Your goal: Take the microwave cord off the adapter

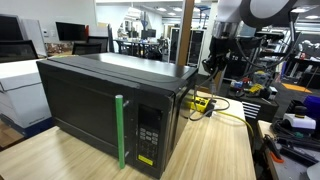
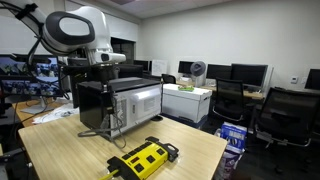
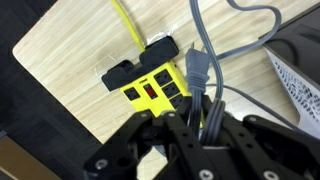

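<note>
On the pale wood counter (image 1: 222, 150), a big black microwave (image 1: 100, 95), door side toward the camera, with a green strip (image 1: 120, 130) upright on the door. Just past the microwave's far corner in an exterior view, the yellow adapter (image 1: 203, 102), flat on the counter, with a yellow cable (image 1: 236, 116) trailing away from it across the wood. Above that spot, the white arm (image 1: 235, 25), bent downward over the adapter.

From the opposite side, in an exterior view, the adapter (image 2: 140, 160) nearest the camera and close to the counter's edge. Microwave farther back, arm in front of it at upper left.

Looking straight down in the wrist view: adapter mid-frame, lying at a slant, sockets facing up, a small red spot on its face. Touching its left end, a black block (image 3: 118, 72). Yellow cable leaving the adapter's upper end and running off the top of the frame. At the adapter's right side, the cord (image 3: 197, 70), grey-looking in this view, its plug in the air, clear of the sockets. One stretch of cord running from the plug down into the hand, further grey stretches curving off the top of the frame.

Hand (image 3: 195, 120) at the bottom of the wrist view, directly over the adapter, dark fingers drawn close together with the cord between them. Pinching the cord, not only flanking it.
</note>
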`<state>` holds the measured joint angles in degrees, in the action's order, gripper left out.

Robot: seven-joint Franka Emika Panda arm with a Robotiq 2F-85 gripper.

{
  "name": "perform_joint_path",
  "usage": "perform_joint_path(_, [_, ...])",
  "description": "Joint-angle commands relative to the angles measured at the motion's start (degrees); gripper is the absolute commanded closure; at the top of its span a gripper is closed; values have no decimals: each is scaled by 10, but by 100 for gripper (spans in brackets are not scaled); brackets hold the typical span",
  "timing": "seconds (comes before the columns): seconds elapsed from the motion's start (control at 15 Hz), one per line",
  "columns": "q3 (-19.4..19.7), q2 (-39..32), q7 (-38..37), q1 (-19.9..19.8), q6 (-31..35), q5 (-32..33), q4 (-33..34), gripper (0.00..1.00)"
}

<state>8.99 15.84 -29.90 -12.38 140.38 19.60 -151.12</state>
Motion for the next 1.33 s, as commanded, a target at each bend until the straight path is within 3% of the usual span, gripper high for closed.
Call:
perform_joint_path(0.0, [-15, -20, 8, -26, 44, 5, -29, 96])
perform_joint_path(0.33, [-29, -104, -53, -43, 107, 58, -21, 96])
perform_joint_path(0.67, [-14, -138, -82, -25, 107, 107, -11, 96])
perform_joint_path(0.73, [-12, -129, -73, -22, 96, 109, -13, 61])
perform_joint_path(0.8, [-11, -113, -47, -17, 75, 90, -15, 58])
perform_joint_path(1.0, [-13, -57, 30, -7, -38, 27, -3, 34])
perform_joint_path(1.27, [-17, 9, 60, -13, -182, 9, 45, 7])
